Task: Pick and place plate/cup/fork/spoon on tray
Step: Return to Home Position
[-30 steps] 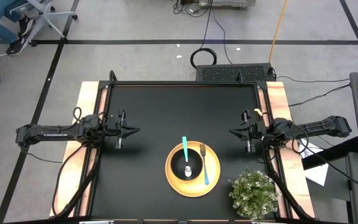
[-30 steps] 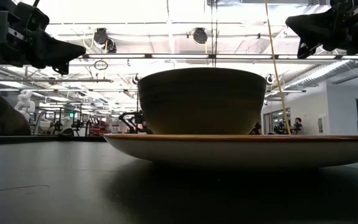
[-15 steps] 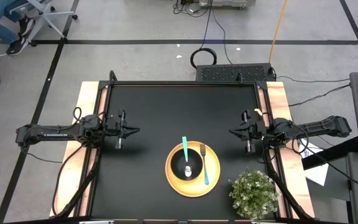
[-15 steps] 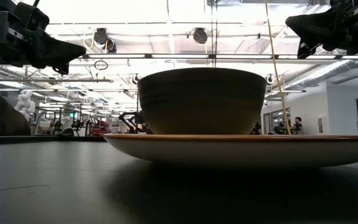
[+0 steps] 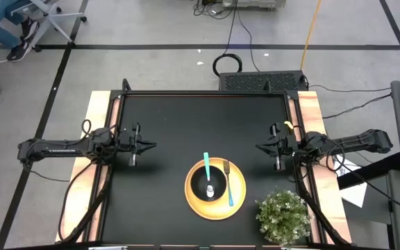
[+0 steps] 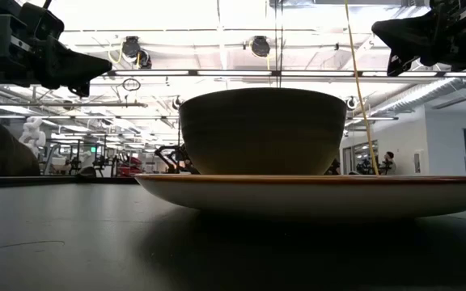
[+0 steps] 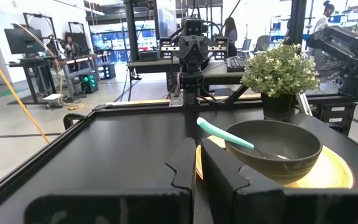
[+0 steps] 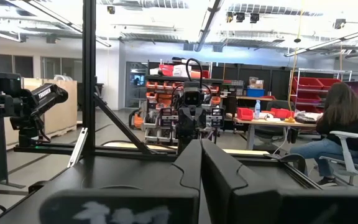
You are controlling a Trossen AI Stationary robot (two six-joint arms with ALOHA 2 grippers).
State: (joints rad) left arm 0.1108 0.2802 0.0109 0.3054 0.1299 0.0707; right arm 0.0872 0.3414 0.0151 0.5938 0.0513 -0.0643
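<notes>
The yellow tray [image 5: 194, 198] lies at the near middle of the black table. The dark cup [image 5: 210, 187] stands on it, left of its centre; it also shows in the low view [image 6: 263, 129] and the left wrist view [image 7: 278, 149]. The spoon [image 5: 206, 167] leans with its silver head in the cup and its teal handle over the cup's far rim. The fork [image 5: 229, 186] lies on the tray right of the cup, tines toward the far edge. My left gripper [image 5: 149, 145] hangs shut and empty over the table's left part. My right gripper [image 5: 260, 146] hangs shut and empty over its right part.
A potted plant [image 5: 283, 215] stands at the table's near right corner, close to the tray. Wooden strips [image 5: 100, 104] run along the table's left and right sides. Black tabletop [image 5: 207, 121] stretches from the tray to the far edge. A seated person [image 8: 340, 124] shows in the room beyond.
</notes>
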